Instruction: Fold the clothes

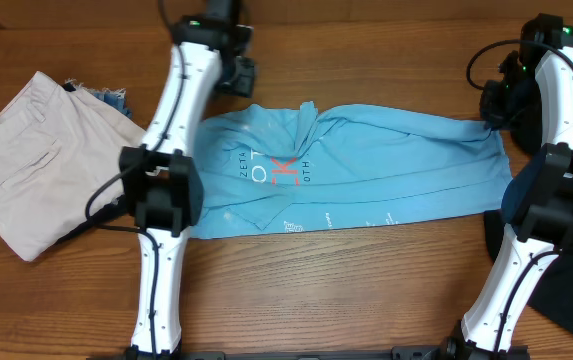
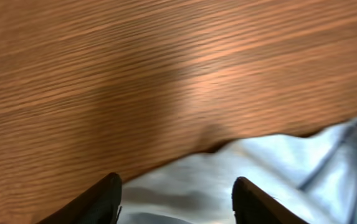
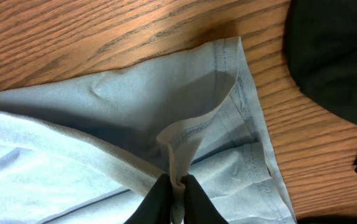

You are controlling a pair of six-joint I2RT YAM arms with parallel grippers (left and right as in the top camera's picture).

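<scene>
right gripper [image 3: 174, 186]: jaws pinched tight on a raised pleat of the blue shirt [image 3: 103, 112] at its hem corner; the cloth tents up between the fingers.
left gripper [image 2: 177, 186]: jaws apart with nothing between them; the tips hang over the shirt's far edge, with bare table [image 2: 134, 68] beyond.
blue shirt, place: mid-table, spread as a long band between the two arms and rumpled around the lettering.
long axis: runs left to right, arm to arm. The stitched hem end lies at the right and the lettered chest sits left of centre, so I judge the neck end points left.
key relation: each gripper sits at a far corner of the band, the right on the hem end and the left on the opposite end. The bulk of the cloth lies toward the arm bases from both.
nearer arm: the right has the hem in hand; the left is just above its end but has no hold.
black shirt [image 3: 334, 50]: heaped at the right, near the hem, with a strip of wood between them.
khaki garment [image 1: 21, 160]: far left, well apart from the blue shirt.
next move, my guess: the left closes on its corner before any fold across the long axis.
</scene>
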